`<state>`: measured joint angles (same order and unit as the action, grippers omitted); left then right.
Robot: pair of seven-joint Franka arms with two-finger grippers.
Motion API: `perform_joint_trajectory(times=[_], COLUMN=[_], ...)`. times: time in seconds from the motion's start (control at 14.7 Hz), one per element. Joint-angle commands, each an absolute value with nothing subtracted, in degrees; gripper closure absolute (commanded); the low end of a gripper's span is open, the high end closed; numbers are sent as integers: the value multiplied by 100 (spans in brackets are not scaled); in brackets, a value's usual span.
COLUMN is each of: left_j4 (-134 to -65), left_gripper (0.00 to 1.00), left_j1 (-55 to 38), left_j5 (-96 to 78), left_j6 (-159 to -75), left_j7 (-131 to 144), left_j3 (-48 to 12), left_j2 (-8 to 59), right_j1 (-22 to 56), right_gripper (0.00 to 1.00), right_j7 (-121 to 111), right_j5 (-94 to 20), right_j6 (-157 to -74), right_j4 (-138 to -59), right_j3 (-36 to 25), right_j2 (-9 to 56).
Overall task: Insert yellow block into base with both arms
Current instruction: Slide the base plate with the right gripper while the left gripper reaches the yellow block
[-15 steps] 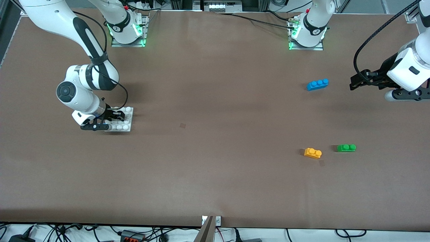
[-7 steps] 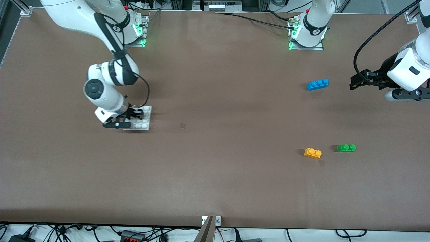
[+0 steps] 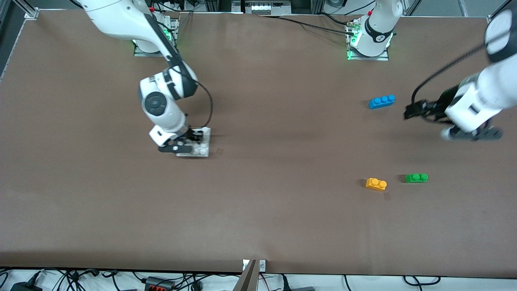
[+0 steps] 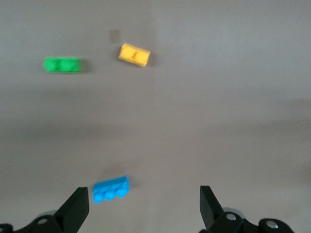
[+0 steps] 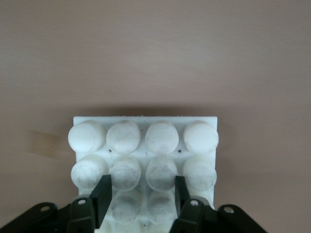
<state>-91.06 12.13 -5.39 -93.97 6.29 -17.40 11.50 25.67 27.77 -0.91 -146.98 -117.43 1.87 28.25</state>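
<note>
My right hand [image 3: 193, 142] is closed on the base [image 3: 200, 146], the white square plate with round studs; in the right wrist view my two fingers [image 5: 103, 194] press on the studs at the edge of the base [image 5: 146, 145] that is nearest to my wrist. The base is low at the table [image 3: 258, 210], about halfway between the right arm's end and the middle; I cannot tell if it rests on the brown surface or is a little above it. My left hand [image 3: 412, 111] is up in the air over the table at the left arm's end, with its fingers [image 4: 74, 211] wide apart and nothing between them. The yellow block [image 3: 376, 184] lies flat on the table toward the left arm's end, studs up, well apart from the base. The green brick [image 3: 416, 178] lies near it, more toward the left arm's end. The blue brick [image 3: 381, 101] lies farther from the front camera than both.
</note>
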Motion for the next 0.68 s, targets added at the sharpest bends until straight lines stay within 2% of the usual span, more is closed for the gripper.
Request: perform_joint_trajectory(times=[0.0, 0.48, 0.61], left_j4=[-9035, -9105, -9123], left_gripper=[0, 0, 0], left_j1=[1046, 817, 844], left_j5=[-651, 534, 571], left_j6=[-10053, -11108, -11206], left_j7=[536, 527, 510], left_j3=[-1731, -1731, -1732], left_j2=[1721, 2846, 2996], right_j1=[3101, 4007, 4025], right_gripper=[44, 46, 46], right_j7=[3626, 4780, 4852], right_j5=[-185, -263, -849], right_j6=[-14818, -14836, -14862], right_j4=[-10752, -9405, -9160], right_j3=[228, 290, 474], right_j2=[3892, 4833, 4948])
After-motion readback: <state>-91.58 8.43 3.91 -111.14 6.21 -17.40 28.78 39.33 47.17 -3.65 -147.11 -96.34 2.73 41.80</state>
